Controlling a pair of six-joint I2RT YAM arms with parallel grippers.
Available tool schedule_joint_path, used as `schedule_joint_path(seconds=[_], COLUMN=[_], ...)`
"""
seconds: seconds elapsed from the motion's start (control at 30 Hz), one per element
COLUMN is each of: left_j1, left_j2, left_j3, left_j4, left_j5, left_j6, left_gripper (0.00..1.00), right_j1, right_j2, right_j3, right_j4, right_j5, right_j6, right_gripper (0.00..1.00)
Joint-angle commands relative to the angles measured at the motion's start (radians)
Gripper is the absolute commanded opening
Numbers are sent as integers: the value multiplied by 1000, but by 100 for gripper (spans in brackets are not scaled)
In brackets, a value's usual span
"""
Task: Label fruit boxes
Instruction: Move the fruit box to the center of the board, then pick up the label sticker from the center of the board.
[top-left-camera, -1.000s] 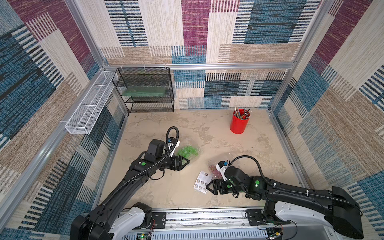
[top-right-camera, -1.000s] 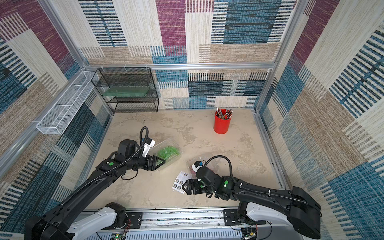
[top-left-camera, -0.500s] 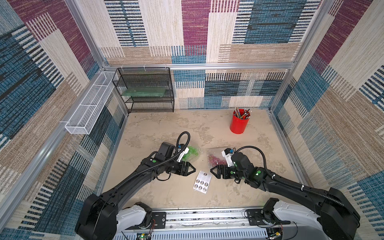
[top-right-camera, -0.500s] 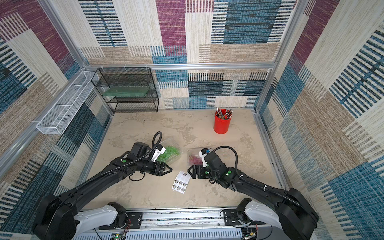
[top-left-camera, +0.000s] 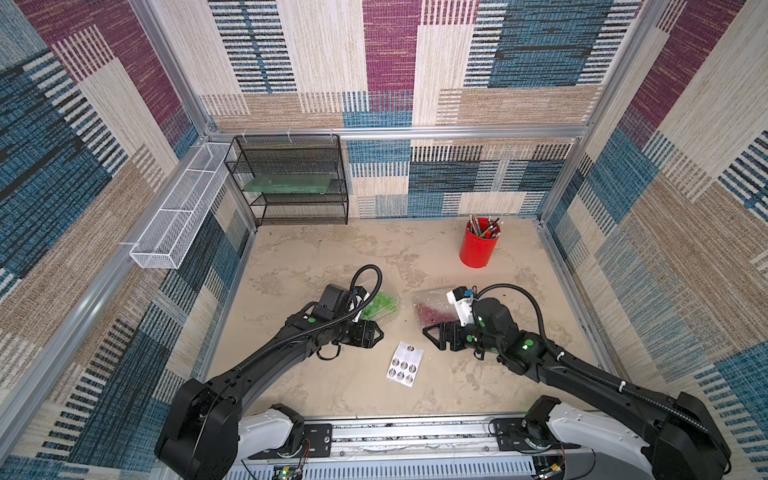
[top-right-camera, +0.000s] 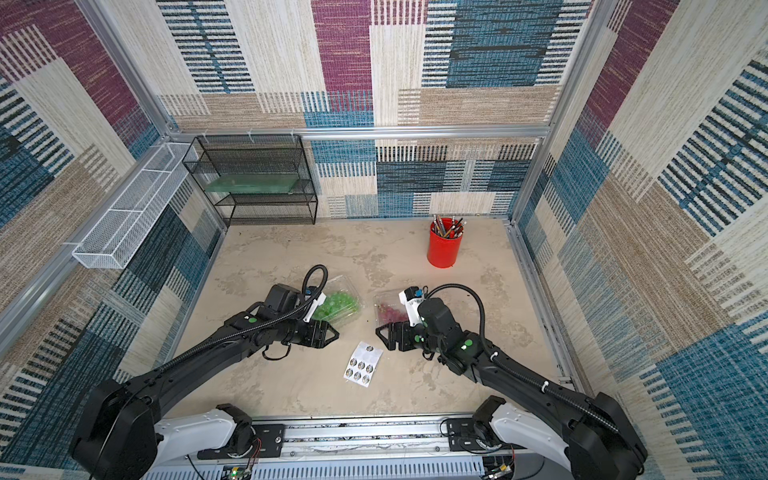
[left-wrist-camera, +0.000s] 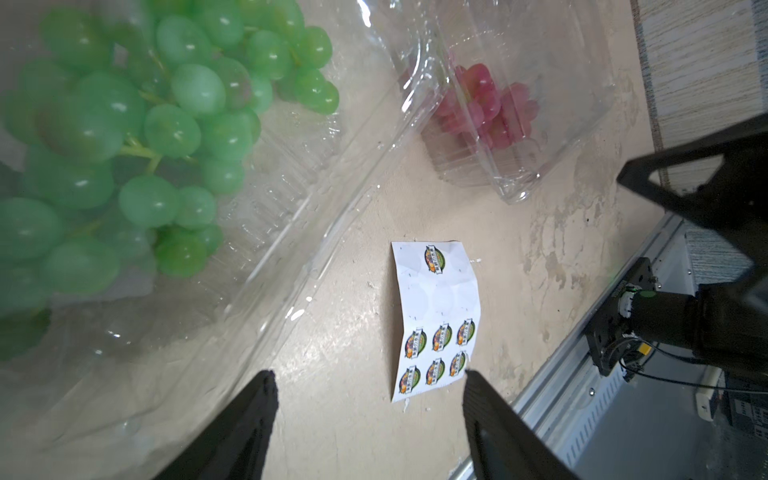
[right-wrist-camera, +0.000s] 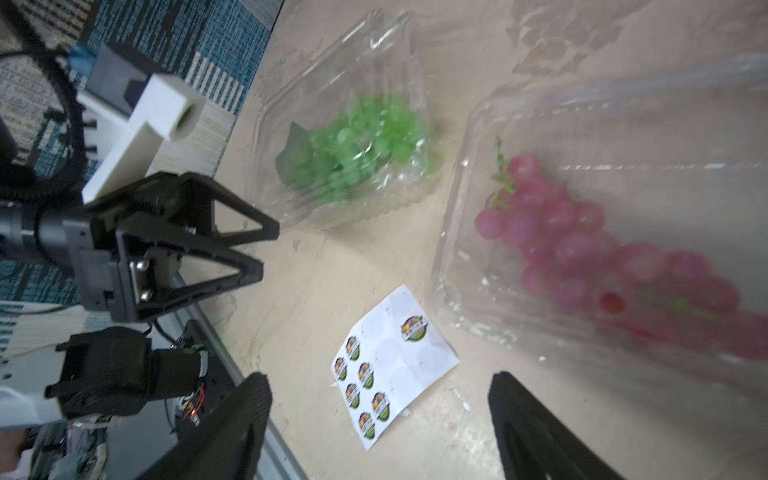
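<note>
left claw (top-left-camera: 379, 332), right claw (top-left-camera: 425, 331) wide, empty | sticker sheet (top-left-camera: 404, 364) 5 o'clock of green-grape box (top-left-camera: 381, 304) | advise: pin bare middle, peel edge sticker

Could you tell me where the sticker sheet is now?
In both top views the sticker sheet lies on the table just robot-side of the gap between the left hand and right hand; the green-grape box and red-grape box sit beyond.
</note>
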Motion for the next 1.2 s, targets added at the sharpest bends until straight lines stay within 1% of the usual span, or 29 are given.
schedule_joint_path(seconds=[0.0,0.07,0.13,0.2,0.27,0.43,0.6,0.7,0.83,1.0,1.17], left_j1=[0,0,1,0,0,0,0,0,0,1,0], left_j2=[-34,-76,-118,-157,-186,-219,-223,-227,-239,-250,-257], left_j3=[3,-10,-20,-30,-40,-71,-103,-101,-96,-100,-103], left_j4=[54,80,90,94,93,113,156,152,135,137,135], left_j5=[41,75,85,85,77,72,82,84,76,68,67], left_j6=[-3,-22,-39,-50,-56,-79,-111,-111,-105,-108,-110], left_gripper=[74,74,74,74,74,74,74,74,74,74,74], right_j1=[65,98,104,89,73,78,60,34,16,15,23], right_j2=[-33,-50,-58,-50,-35,21,103,163,233,309,392], right_j3=[-65,-134,-198,-244,-271,-307,-316,-315,-310,-283,-242], right_j4=[71,159,255,341,404,499,554,589,628,670,679], right_j5=[-12,-31,-63,-107,-145,-178,-190,-221,-253,-278,-284], right_j6=[157,239,292,320,343,385,386,382,383,373,364], right_gripper=[81,76,74,72,67,63,60,56,54,53,49])
